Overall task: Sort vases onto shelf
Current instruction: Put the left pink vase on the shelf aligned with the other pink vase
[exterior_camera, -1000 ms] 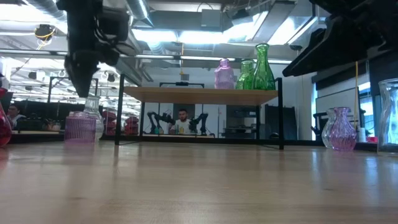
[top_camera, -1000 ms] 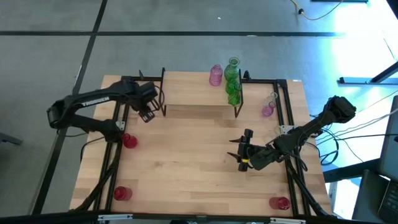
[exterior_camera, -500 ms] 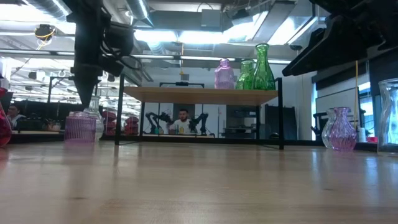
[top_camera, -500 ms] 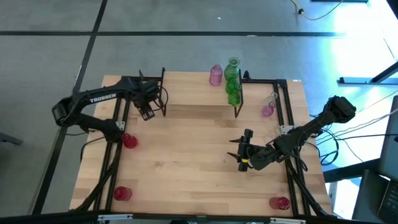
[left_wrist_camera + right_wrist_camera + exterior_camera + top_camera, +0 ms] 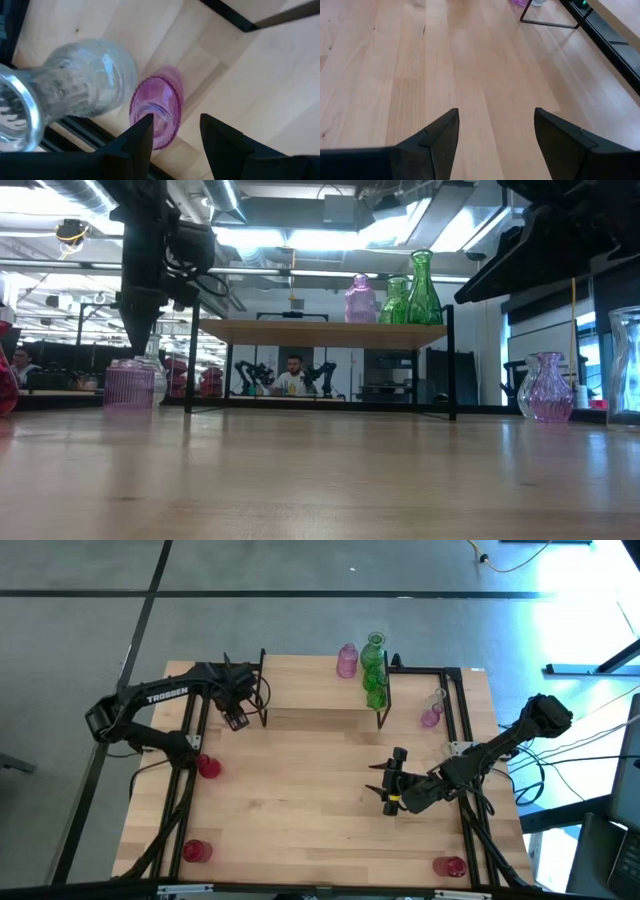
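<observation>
There, the left gripper (image 5: 172, 132) hovers open over a pink vase (image 5: 156, 112) beside the shelf (image 5: 318, 692).

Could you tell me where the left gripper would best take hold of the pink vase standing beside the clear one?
Probably at the neck, from straight above. The pink vase stands upright, mouth up, under the open left gripper, so the neck is the narrow part to close on. The clear vase stands close beside it, so the fingers should keep off that side.
</observation>
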